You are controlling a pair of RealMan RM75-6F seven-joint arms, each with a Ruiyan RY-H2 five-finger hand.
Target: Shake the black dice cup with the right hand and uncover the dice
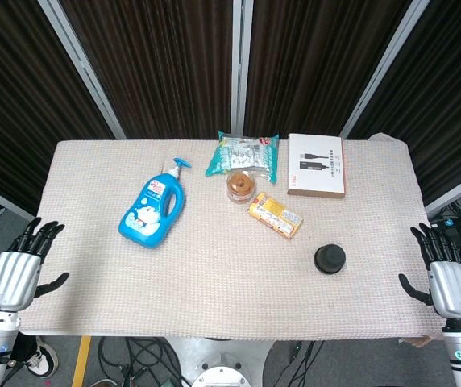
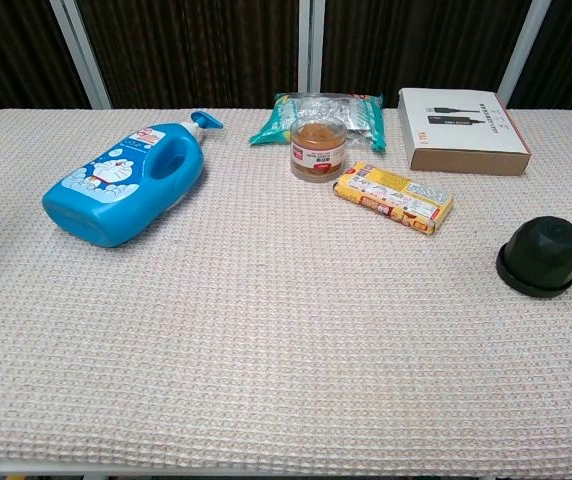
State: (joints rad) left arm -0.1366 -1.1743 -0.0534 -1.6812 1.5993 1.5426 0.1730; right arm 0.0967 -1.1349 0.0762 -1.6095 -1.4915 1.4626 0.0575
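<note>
Nothing started, by the look of it; black dice cup [image 1: 329,258] sits untouched on its base, near-right on the table [image 1: 214,298]; right hand [image 1: 448,278] off the right edge, fingers spread, empty; left hand [image 1: 22,270] likewise; reach, shake and uncover all remain.

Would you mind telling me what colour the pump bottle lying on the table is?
The pump bottle is bright blue; the chest view shows it best.
</note>
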